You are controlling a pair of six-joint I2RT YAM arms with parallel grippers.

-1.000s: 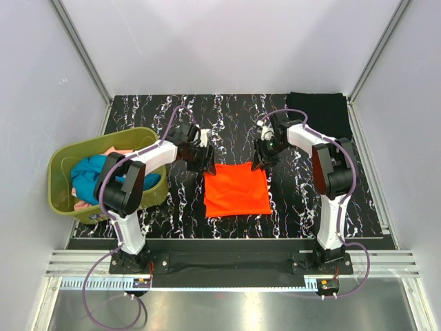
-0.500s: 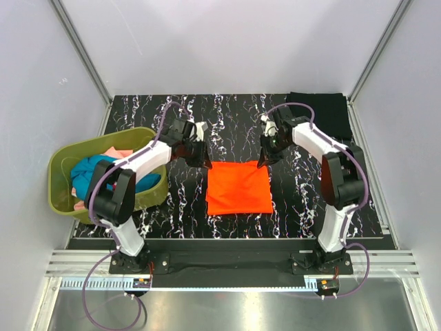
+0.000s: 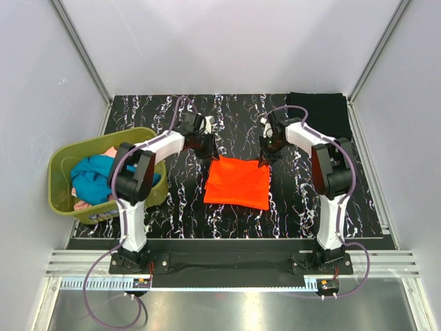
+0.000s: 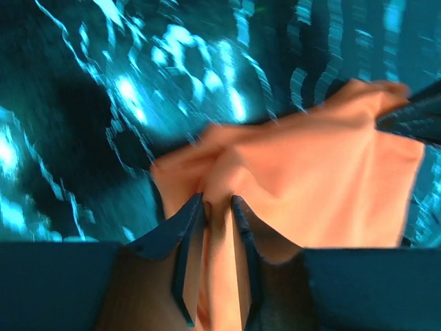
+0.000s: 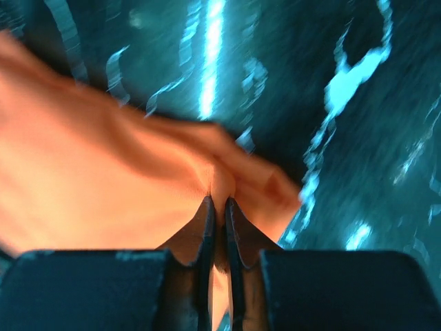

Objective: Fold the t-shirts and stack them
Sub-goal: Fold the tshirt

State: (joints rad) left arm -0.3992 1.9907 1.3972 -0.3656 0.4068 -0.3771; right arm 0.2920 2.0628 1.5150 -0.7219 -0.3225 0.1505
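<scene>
A folded bright orange t-shirt lies mid-table. My left gripper is slightly open around its far left corner; the left wrist view shows the orange cloth between the fingers. My right gripper is shut on its far right corner; the right wrist view shows the cloth bunched between the fingertips. A folded black t-shirt lies at the table's far right. Teal and pink shirts lie in the basket.
An olive-green plastic basket stands at the table's left edge, beside my left arm. The black marbled tabletop is bounded by grey walls at the back and sides.
Both grippers have moved farther back with the shirt's far corners between their fingers. The shirt's far edge has been drawn back, and the cloth now sits slightly skewed.
</scene>
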